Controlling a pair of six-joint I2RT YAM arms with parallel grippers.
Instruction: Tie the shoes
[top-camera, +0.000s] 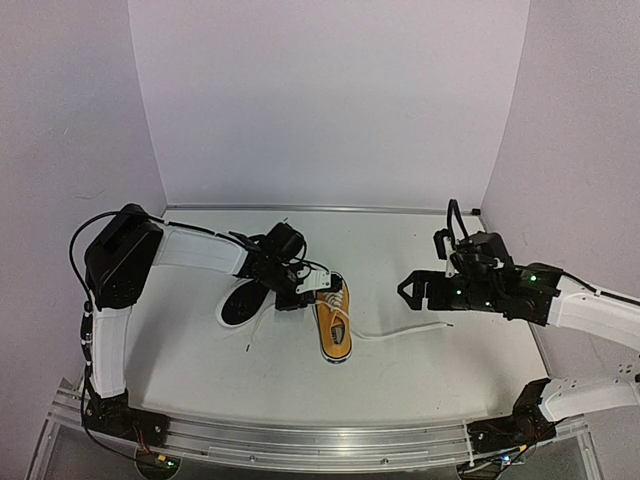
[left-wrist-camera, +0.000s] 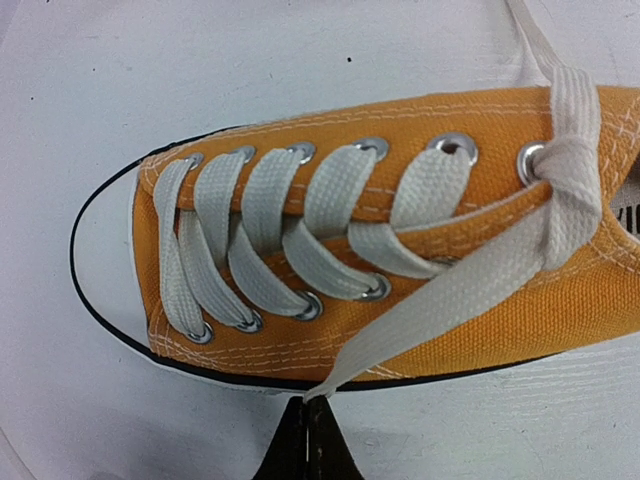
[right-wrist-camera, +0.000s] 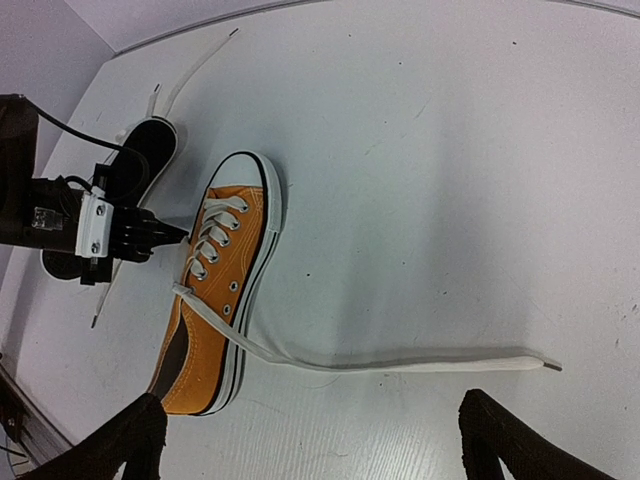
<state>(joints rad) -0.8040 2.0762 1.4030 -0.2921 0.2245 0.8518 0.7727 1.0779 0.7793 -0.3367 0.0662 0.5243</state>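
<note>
The orange sneaker (top-camera: 334, 322) stands upright, its white lace (right-wrist-camera: 400, 366) trailing loose sideways; the black-soled sneaker (top-camera: 240, 300) lies just beside it.

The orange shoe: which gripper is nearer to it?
Left. The left gripper pinches a lace beside the orange shoe; the right gripper hangs open, well apart on its other side.
</note>
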